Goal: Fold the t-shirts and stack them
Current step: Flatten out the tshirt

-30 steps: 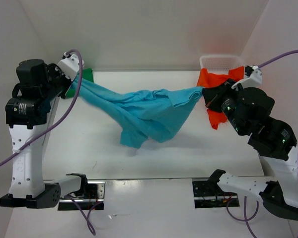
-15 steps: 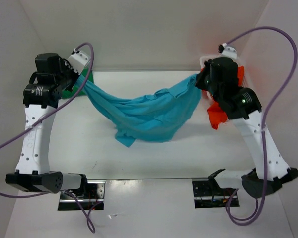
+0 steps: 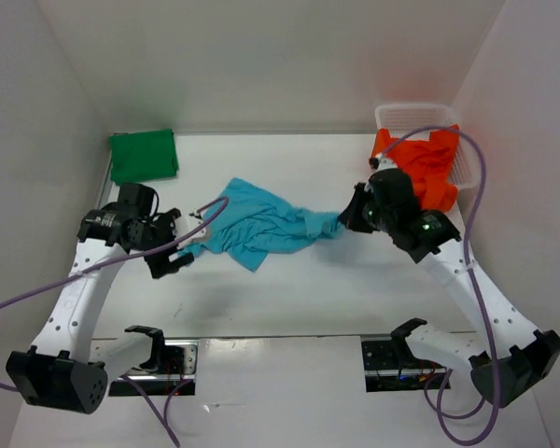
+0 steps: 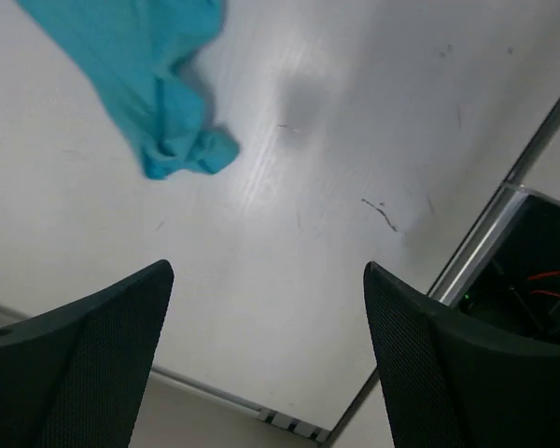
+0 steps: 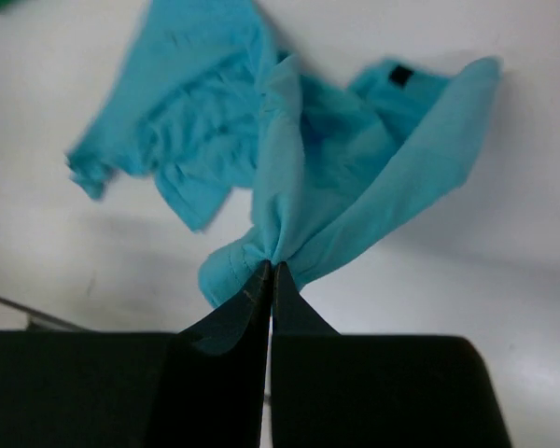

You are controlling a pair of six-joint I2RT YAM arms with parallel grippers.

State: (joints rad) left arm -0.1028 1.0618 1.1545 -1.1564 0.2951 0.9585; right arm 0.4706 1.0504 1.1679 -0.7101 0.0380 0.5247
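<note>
The turquoise t-shirt [image 3: 261,220] lies crumpled on the middle of the table. My right gripper [image 3: 347,222] is shut on its right edge, where the cloth [image 5: 289,187] bunches at the fingertips. My left gripper [image 3: 179,250] stands open just left of the shirt and holds nothing; in the left wrist view only a corner of the turquoise shirt [image 4: 159,93] shows, above and well apart from the wide-spread fingers [image 4: 93,364]. The dark green t-shirt [image 3: 143,154] lies folded flat at the back left. The orange-red t-shirt [image 3: 427,166] hangs over the basket's near rim.
A white mesh basket [image 3: 413,115] stands at the back right corner. White walls close in the table on the left, back and right. A metal rail [image 3: 280,338] with the arm mounts runs along the near edge.
Both arms came down from holding the turquoise shirt stretched in the air. The left gripper let go of it and opened; the shirt now lies bunched on the table, still held by the right gripper.
</note>
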